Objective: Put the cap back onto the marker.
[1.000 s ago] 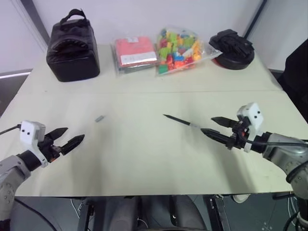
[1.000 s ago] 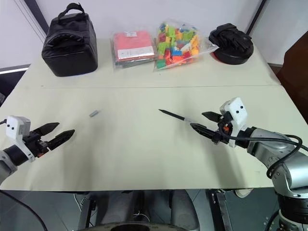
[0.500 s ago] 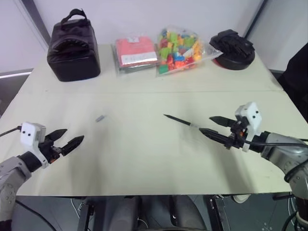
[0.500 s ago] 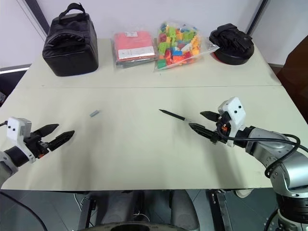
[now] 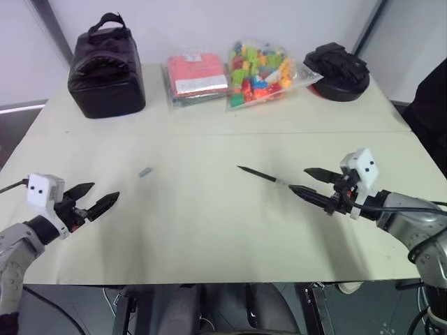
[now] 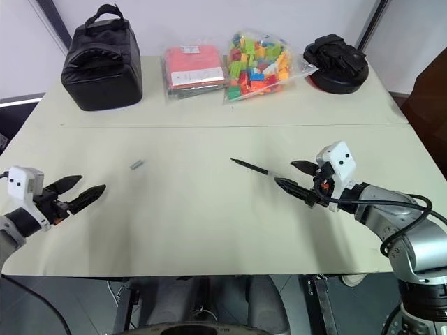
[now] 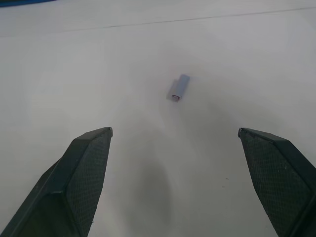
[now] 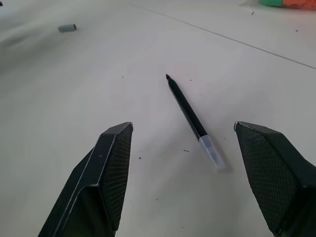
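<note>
Left gripper [image 5: 96,198]: hovering low over the near left of the table [image 5: 209,223], fingers spread wide apart, nothing between them.
Right gripper [image 5: 306,181]: low over the near right of the table, fingers parted with a clear gap, holding nothing.
Cap [image 5: 145,172]: lying on its side on the bare tabletop, ahead of the left gripper and a little towards the middle, apart from the fingertips. In the left wrist view it [image 7: 178,88] sits out in front of the gap between the two fingers, with a reddish spot at its nearer end.
Marker [image 5: 264,177]: flat on the table just ahead of the right gripper, its pale end close to the lower fingertip, its pointed tip aimed away towards the table's middle. In the right wrist view it [image 8: 190,116] lies between the two fingers' lines, touched by neither.
Cap and marker: well apart.
Far edge, beyond both grippers: a black bag [image 5: 106,66], a red packet [image 5: 195,75] with a white label, a clear bag of coloured bricks [image 5: 262,71], a black object [image 5: 337,64] on a round base.
Writing: the label's print is too small to read.
</note>
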Tool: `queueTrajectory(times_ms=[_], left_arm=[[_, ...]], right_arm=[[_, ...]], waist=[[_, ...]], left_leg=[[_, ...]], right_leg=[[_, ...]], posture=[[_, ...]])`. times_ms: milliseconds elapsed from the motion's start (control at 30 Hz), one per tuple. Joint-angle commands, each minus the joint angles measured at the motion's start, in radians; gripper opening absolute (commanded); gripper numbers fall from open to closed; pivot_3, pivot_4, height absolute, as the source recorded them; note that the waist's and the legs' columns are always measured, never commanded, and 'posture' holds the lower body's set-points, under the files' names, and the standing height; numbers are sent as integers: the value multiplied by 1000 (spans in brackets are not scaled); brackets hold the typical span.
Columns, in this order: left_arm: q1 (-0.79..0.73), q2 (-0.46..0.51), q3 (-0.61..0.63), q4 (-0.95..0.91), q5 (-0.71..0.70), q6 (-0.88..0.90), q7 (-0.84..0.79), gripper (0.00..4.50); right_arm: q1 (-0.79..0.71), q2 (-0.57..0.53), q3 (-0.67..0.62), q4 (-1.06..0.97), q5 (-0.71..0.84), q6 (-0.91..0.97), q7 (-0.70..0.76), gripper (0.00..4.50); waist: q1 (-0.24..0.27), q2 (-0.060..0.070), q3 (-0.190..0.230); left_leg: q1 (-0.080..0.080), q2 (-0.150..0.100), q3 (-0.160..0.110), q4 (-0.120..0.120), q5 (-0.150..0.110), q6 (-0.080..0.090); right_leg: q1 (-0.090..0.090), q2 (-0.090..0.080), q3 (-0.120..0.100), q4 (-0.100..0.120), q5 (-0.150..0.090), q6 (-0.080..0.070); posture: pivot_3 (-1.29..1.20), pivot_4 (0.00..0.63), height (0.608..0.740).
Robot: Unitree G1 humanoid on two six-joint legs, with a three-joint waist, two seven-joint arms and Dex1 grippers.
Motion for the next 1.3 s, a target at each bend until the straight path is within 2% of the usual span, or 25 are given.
queueTrajectory(times_ms=[33, 267, 433, 633, 800, 933, 1100, 1300], left_arm=[[-27, 7, -12, -3, 19, -35, -5, 4276], [-160, 77, -86, 97, 62, -87, -92, 4276], [-305, 197, -200, 189, 62, -92, -322, 4276], [-479, 280, -365, 283, 135, -183, -560, 4276], [-668, 210, -464, 352, 190, -269, -610, 4276], [-737, 137, -492, 386, 215, -317, -594, 4276], [-735, 81, -503, 378, 229, -338, -575, 4276], [-700, 73, -492, 351, 223, -331, -556, 4276]], right_arm=[[-22, 7, 12, 2, -19, -45, 5, 3386], [-87, 3, 69, 75, -86, -120, 33, 3386], [-139, -11, 114, 128, -123, -154, 79, 3386], [-194, -4, 173, 206, -194, -220, 119, 3386], [-282, 61, 238, 378, -298, -347, 109, 3386], [-343, 110, 294, 478, -350, -418, 133, 3386], [-414, 150, 365, 582, -423, -483, 165, 3386], [-458, 185, 400, 668, -457, -505, 210, 3386]], waist=[[0, 0, 0], [0, 0, 0], [-2, 0, 0], [-3, 0, 0], [-2, 0, 0], [-5, 0, 0], [-11, 0, 1], [-8, 0, 1]], left_leg=[[0, 0, 0, 0, 0, 0], [0, 0, 0, 0, 0, 0], [0, -1, 0, 0, 0, 0], [0, -1, 1, 0, 0, 0], [0, -1, 1, 1, 0, 0], [-1, -1, 1, 1, 0, 0], [-1, 0, 2, 1, 0, 0], [-1, 0, 2, 1, 0, 0]], right_leg=[[0, 0, 0, 0, 0, 0], [0, 0, -1, 0, 0, 0], [0, 1, -2, 0, 1, 3], [-1, 4, -2, 0, 2, 3], [-1, 5, -1, 1, 2, 3], [-1, 6, -1, 1, 2, 3], [-3, 8, 0, 2, 2, 4], [-3, 7, 0, 2, 2, 4]], posture=[[0, 150, 740], [0, 150, 740], [0, 150, 740], [0, 150, 740], [0, 150, 740], [0, 150, 740], [0, 150, 740], [0, 150, 740]])
